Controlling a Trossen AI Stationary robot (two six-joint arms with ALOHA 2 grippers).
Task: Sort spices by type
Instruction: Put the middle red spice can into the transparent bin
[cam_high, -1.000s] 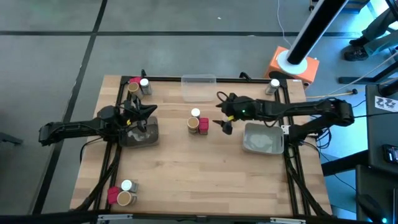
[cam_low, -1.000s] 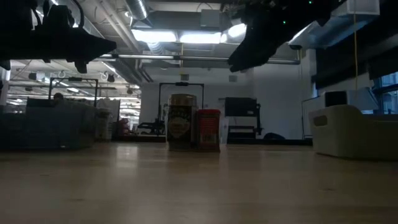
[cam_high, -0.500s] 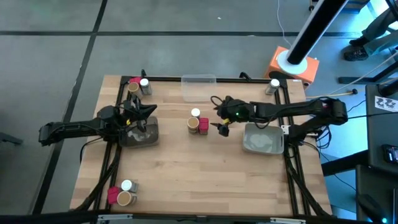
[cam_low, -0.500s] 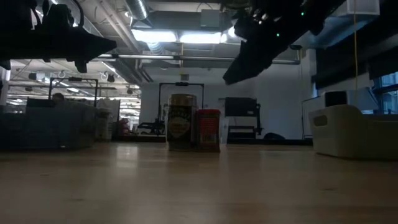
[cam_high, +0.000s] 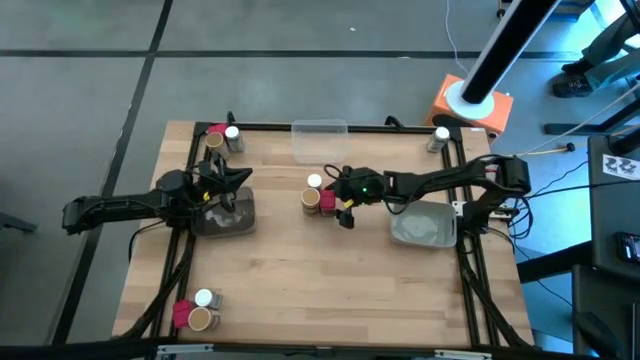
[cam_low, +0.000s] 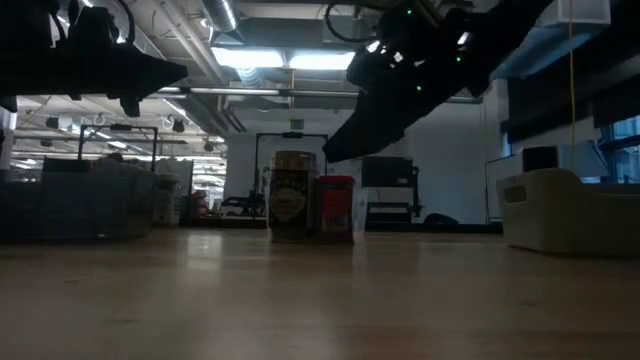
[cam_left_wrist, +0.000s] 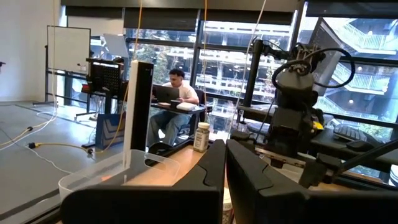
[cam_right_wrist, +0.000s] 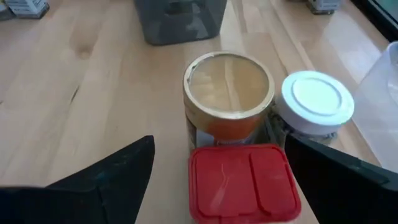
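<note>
High view, centre trio: I see a red block, a tan cylinder and a white-capped jar touching one another mid-table.
Right claw: released, fingers spread wide, hovering just beside the red block, holding nothing.
Other spices: one trio at the far-left corner, one trio at the near-left corner, one jar at the far-right corner.
Left claw: clenched and empty, over the left grey bin.

Table seen from straight above, table-height view directed level across it toward the room, right wrist view held close over the centre spices, shared with both, left wrist view faced outward.
</note>
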